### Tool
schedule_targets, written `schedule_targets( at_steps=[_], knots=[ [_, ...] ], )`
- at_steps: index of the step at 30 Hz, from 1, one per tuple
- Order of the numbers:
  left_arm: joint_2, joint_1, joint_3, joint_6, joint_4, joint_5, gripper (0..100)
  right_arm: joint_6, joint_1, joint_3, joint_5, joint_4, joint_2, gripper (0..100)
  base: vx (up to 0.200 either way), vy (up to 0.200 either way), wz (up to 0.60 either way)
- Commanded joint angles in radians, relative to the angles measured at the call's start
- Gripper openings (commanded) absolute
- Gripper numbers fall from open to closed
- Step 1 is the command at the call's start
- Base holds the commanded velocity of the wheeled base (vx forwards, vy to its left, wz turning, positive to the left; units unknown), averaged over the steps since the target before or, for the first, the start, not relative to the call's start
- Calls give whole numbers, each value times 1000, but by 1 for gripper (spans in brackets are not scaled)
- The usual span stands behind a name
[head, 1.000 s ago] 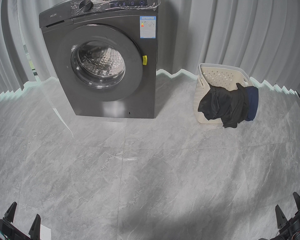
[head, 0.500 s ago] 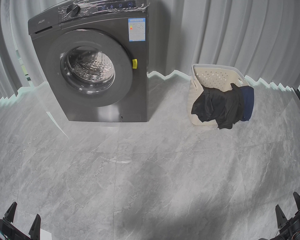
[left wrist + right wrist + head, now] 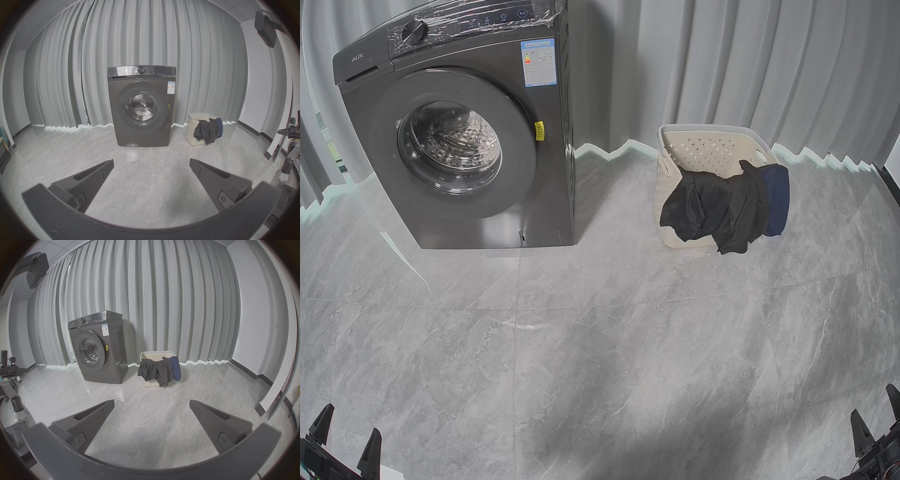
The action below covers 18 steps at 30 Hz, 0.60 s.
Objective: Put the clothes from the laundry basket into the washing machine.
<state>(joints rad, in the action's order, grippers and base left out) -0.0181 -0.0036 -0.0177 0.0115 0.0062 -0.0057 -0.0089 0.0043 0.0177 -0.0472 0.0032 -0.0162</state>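
Nearest in, the left gripper (image 3: 351, 419) hangs low, well short of the washing machine (image 3: 456, 144), its fingers (image 3: 93, 175) spread wide with nothing between them. The right gripper (image 3: 872, 400) sits just as far back from the washing machine, fingers (image 3: 215, 418) parted too, holding nothing. Between them and the washing machine runs grey marble-look tile floor (image 3: 600, 350).

Now the washing machine itself: dark grey, front-loading, its round glass door looks closed, with clear plastic film over the control panel on top. To its right in the head view, apart by a strip of floor, stands the cream laundry basket (image 3: 665, 187). The clothes are there: a black garment (image 3: 715, 209) draped over the front rim and a navy one (image 3: 776, 197) hanging off the side farther from the washing machine.

Behind the washing machine, pale pleated curtains (image 3: 737, 62) fall to the floor.
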Motion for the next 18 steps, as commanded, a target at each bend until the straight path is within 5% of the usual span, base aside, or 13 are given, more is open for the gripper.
schedule_targets(
  at_steps=[1,6,15,18],
  knots=[
    [18,1,16,1,0,0,100,0,2,-15,-2,0,16,100,0,-200,0],
    [18,1,16,1,0,0,100,0,2,-15,0,0,16,100,0,-200,0],
    [18,1,16,1,0,0,100,0,2,-15,0,0,16,100,0,0,0],
    [18,1,16,1,0,0,100,0,2,-15,0,0,16,100,200,0,0]
  ],
)
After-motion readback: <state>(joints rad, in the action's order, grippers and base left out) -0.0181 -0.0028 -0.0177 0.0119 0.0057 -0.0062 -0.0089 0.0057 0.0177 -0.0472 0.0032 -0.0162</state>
